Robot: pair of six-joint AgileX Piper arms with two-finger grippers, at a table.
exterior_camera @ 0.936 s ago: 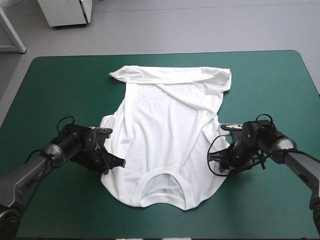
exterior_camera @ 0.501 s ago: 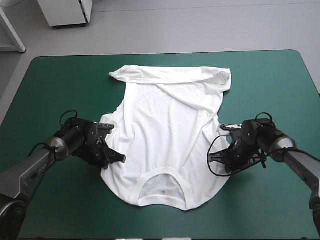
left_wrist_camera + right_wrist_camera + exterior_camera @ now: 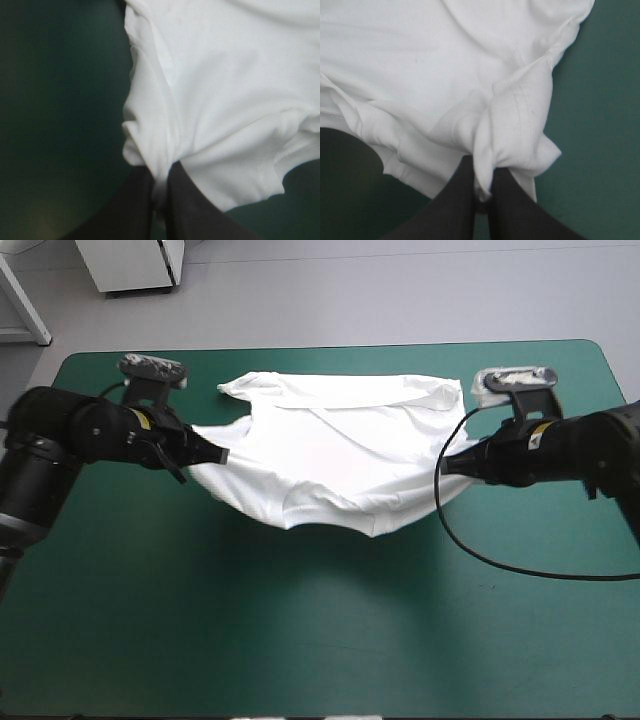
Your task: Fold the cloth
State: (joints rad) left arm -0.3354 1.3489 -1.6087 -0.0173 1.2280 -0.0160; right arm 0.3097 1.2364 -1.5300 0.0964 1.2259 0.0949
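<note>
My left tool [image 3: 220, 454] is clamped on one side of the T-shirt [image 3: 330, 440], and my right tool [image 3: 444, 466] is clamped on the opposite side. Each pinches a bunch of white cloth between its black fingers [image 3: 510, 205]. The near part of the T-shirt hangs raised between them, sagging in the middle above the teal-green worktop [image 3: 300, 620]. Its far edge lies on the worktop toward the far side.

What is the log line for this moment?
left gripper: shut on the T-shirt | right gripper: shut on the T-shirt | T-shirt: near part raised between grippers, far edge on table
</note>
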